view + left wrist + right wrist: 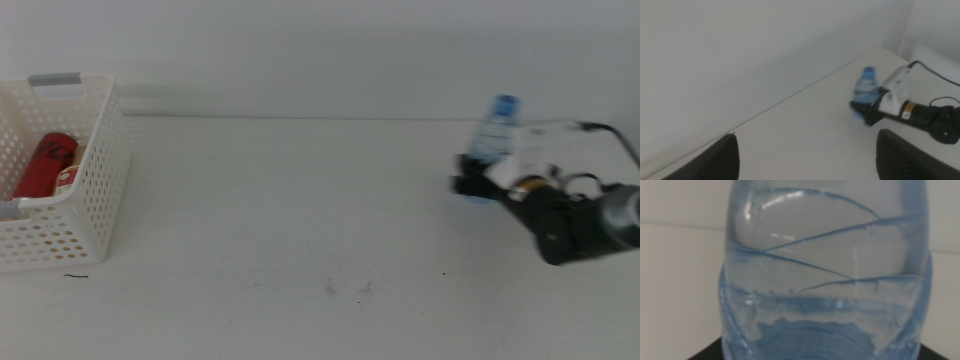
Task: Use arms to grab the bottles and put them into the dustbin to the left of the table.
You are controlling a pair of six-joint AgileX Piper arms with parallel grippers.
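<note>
In the middle view you see the right gripper (478, 182) blurred at the table's far right, its jaws closed around the lower body of the clear water bottle (497, 135), which stands upright with its blue cap on top; the arm behind runs off the picture's edge. At the left, the white dustbin (95, 190) is cut by the frame, and the red cola can (44, 165) lies inside it, partly screened by the perforated wall. The table (300, 220) is white with faint dark scuffs near the front, against a plain pale wall. In the left wrist view, your left gripper (807, 157) hangs with jaws spread wide, holding nothing, only their tips showing. The right wrist view is filled by the bottle; its jaws barely show.
</note>
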